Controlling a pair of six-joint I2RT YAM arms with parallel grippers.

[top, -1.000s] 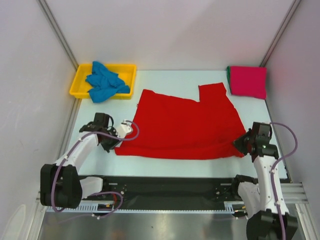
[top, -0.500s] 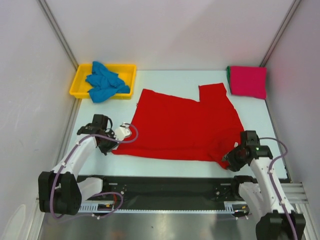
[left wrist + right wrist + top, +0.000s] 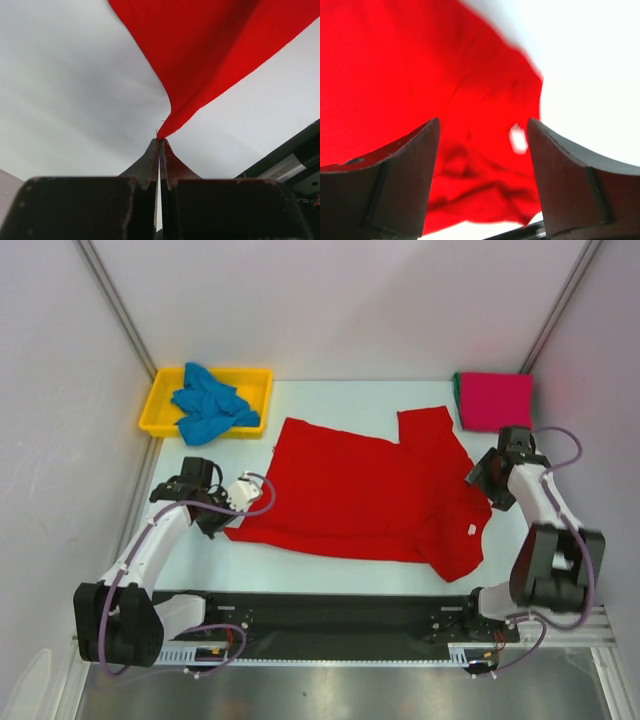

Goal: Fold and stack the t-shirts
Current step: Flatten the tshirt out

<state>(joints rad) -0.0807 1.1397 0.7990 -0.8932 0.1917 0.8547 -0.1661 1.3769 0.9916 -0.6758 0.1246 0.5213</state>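
Fold in hand: left gripper (image 3: 159, 144) clamps a corner of the red shirt (image 3: 360, 490); right gripper (image 3: 483, 132) hangs open and probably needs a fresh edge grip next.

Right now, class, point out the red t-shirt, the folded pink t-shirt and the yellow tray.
red t-shirt (image 3: 350, 490): top external view, middle of its spread body.
pink t-shirt (image 3: 497, 402): top external view, centre of its folded top face.
yellow tray (image 3: 245, 371): top external view, its far rim.

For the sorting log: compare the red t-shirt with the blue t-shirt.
The red t-shirt lies spread on the table; the blue t-shirt sits crumpled in the yellow tray. The left gripper pinches the red t-shirt's edge; no gripper touches the blue t-shirt. Neither is neatly folded.
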